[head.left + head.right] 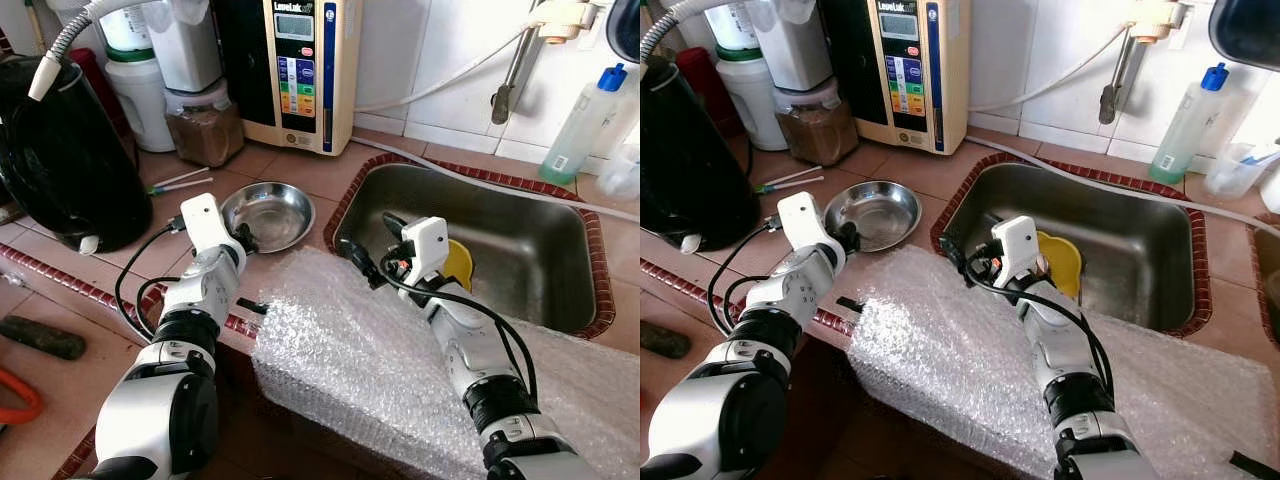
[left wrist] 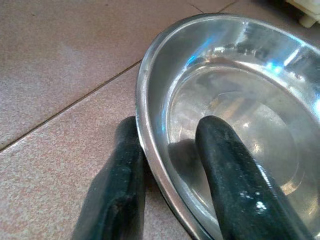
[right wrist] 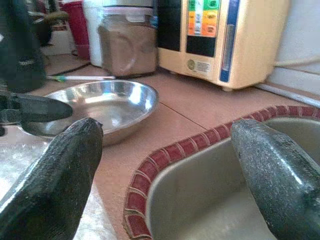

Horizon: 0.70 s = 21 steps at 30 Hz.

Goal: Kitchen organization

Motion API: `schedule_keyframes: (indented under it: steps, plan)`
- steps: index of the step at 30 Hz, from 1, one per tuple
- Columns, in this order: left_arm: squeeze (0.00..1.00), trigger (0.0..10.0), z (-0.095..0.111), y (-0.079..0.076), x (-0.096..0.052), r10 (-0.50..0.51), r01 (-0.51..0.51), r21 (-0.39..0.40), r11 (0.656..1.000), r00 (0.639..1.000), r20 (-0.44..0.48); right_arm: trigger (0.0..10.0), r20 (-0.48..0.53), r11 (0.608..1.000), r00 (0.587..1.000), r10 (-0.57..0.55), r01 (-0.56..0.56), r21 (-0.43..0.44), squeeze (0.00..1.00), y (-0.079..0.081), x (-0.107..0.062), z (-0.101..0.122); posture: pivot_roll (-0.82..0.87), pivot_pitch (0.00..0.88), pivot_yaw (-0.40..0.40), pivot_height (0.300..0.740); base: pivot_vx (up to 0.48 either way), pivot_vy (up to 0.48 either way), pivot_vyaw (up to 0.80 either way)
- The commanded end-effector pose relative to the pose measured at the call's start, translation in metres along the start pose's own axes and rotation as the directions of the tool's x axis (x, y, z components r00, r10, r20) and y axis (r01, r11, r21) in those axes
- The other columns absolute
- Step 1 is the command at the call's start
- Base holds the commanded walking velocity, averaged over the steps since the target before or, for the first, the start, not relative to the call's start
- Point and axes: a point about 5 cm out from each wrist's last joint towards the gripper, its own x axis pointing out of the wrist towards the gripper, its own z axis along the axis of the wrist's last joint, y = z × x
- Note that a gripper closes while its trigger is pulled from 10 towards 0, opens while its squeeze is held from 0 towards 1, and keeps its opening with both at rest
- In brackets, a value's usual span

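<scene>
One sheet of clear bubble wrap [image 1: 400, 370], puckered and glossy, is draped over the front edge of the tiled counter [image 1: 300, 170] and hangs down past it. Two white arms are reached out over it. The left gripper [image 2: 167, 170] is open around the near rim of the single steel bowl [image 1: 268, 214]: in the left wrist view one black finger [image 2: 235, 175] is inside the bowl and the other lies outside it against the tile, the thin rim between them. The bowl is round, shallow and mirror-bright, and it is seen resting on the counter just beside the left edge of the sink [image 1: 520, 250]. The right gripper [image 1: 372, 262] is held at the near left corner of the sink, above its red-tiled border, its two fingers spread wide with nothing between them. One rectangular stainless basin is sunk into the counter; a yellow rounded object [image 1: 458, 262] lies inside it, partly hidden behind the right wrist. Two thin sticks [image 1: 180, 182] lie on the tile behind the bowl. At the back edge stand one jar of brown powder [image 1: 205, 125], one cream water unit [image 1: 300, 70] with a coloured panel, and one blue-capped bottle [image 1: 585, 125].
</scene>
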Motion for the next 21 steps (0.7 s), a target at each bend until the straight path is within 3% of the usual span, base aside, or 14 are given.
schedule_keyframes:
  steps: [1,2,5,21]
  plan:
    - [0.0,0.0,-0.001,0.0,0.0,-0.002,0.002,-0.004,1.0,1.0,-0.006,10.0,0.015,1.0,1.0,0.024,-0.024,-0.001,0.08,0.002,0.001,0.004,0.01,0.0,0.052,0.74,0.0,0.0,0.0]
    - [0.0,0.0,0.0,0.0,0.0,-0.002,0.002,-0.006,1.0,1.0,0.006,10.0,0.018,0.999,0.999,0.038,-0.038,0.004,0.02,0.002,0.0,0.006,0.01,0.0,0.051,0.74,0.0,0.0,0.0]
    - [0.0,0.0,0.001,-0.001,0.0,-0.015,0.015,-0.006,1.0,0.999,0.028,10.0,0.032,0.997,0.997,0.074,-0.075,0.016,0.0,0.004,0.0,0.009,0.01,0.0,0.049,0.74,0.0,0.0,0.0]
    - [0.0,0.0,-0.002,-0.005,-0.002,-0.047,0.05,-0.043,0.998,0.996,0.079,10.0,0.045,0.995,0.994,0.099,-0.099,0.01,0.0,0.004,-0.001,0.015,0.01,0.0,0.041,0.74,0.0,0.0,0.0]
